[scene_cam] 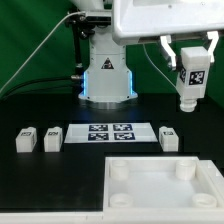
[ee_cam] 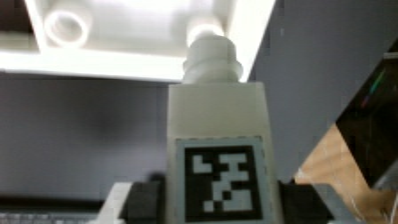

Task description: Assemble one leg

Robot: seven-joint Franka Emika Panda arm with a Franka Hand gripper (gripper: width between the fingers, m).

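Leg aloft, peg end down, clamped in the gripper

The gripper (scene_cam: 192, 58) has its fingers (ee_cam: 134, 200) closed on the leg (scene_cam: 188, 90), holding it high over the table (scene_cam: 40, 175) on the exterior view's right, above a loose leg (scene_cam: 168, 137) and short of the panel (scene_cam: 150, 195). The long axis runs close to vertical, a touch tilted, with the marker face toward the exterior camera. In the wrist view the peg (ee_cam: 210, 58) points down toward the panel's edge. The danger now is that the tilt, or an off-centre descent, makes the peg catch the rim of a corner socket (scene_cam: 183, 168) instead of entering, so it jams or the leg twists in the grip. Dropping too early could also knock the loose leg
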